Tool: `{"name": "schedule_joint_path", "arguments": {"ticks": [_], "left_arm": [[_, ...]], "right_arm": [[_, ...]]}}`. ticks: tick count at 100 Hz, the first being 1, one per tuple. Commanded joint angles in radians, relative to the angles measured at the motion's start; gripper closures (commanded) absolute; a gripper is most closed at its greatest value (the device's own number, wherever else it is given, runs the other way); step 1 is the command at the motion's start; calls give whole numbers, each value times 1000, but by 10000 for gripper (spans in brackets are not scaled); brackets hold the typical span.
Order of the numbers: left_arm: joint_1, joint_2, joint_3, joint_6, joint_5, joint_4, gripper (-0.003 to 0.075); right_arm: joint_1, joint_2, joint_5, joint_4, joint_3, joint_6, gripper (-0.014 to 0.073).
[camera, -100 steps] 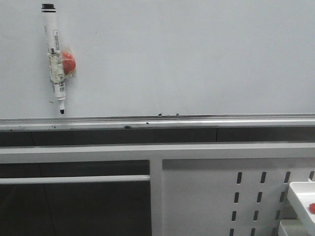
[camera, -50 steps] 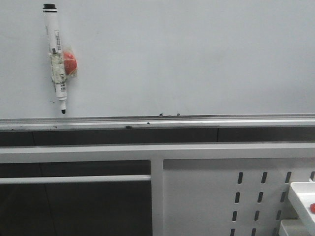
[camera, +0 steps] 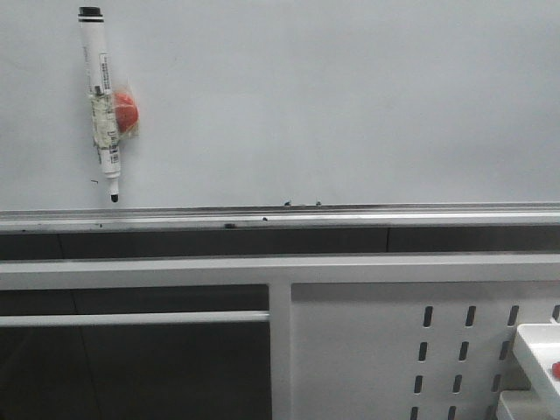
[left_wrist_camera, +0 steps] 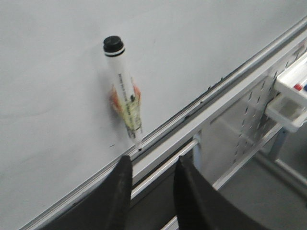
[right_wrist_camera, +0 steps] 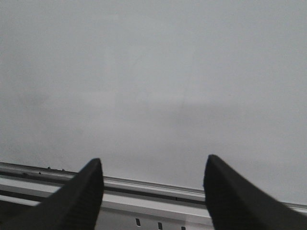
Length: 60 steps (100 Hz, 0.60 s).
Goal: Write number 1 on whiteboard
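The whiteboard (camera: pixel 350 105) fills the upper half of the front view, with its silver rail (camera: pixel 350 213) along the lower edge. No long pen stroke of a number 1 shows on it. A white marker pen (camera: pixel 102 105) with a black cap hangs tip-down at the board's upper left, held by a red magnet (camera: pixel 128 114). The left gripper (left_wrist_camera: pixel 153 160) is open and empty, just below the marker (left_wrist_camera: pixel 123 91) and apart from it. The right gripper (right_wrist_camera: pixel 153 162) is open and empty, facing bare board (right_wrist_camera: pixel 153 72). Neither gripper shows in the front view.
Below the rail are a white frame beam (camera: pixel 262 269), a horizontal bar (camera: pixel 131 319) and a white panel with slotted holes (camera: pixel 367 350). A white tray (camera: pixel 535 346) holding a small red thing sits at the lower right; it also shows in the left wrist view (left_wrist_camera: pixel 288 108).
The whole front view has drifted a few pixels to the right. The marker stays on the board and nothing has been taken hold of.
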Motion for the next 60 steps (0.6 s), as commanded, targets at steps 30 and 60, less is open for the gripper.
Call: {"name": "schedule_joint_path", "arguments": {"ticks": [30,60], "left_arm": [[-118,121,97,-29,-436,-287,281],[-206,269,97,-99,-624,-369,320]], "right_arm": [[69,16,-62,-10,-36,-15,172],[78,16,-78,-11,-36,-15,172]]}}
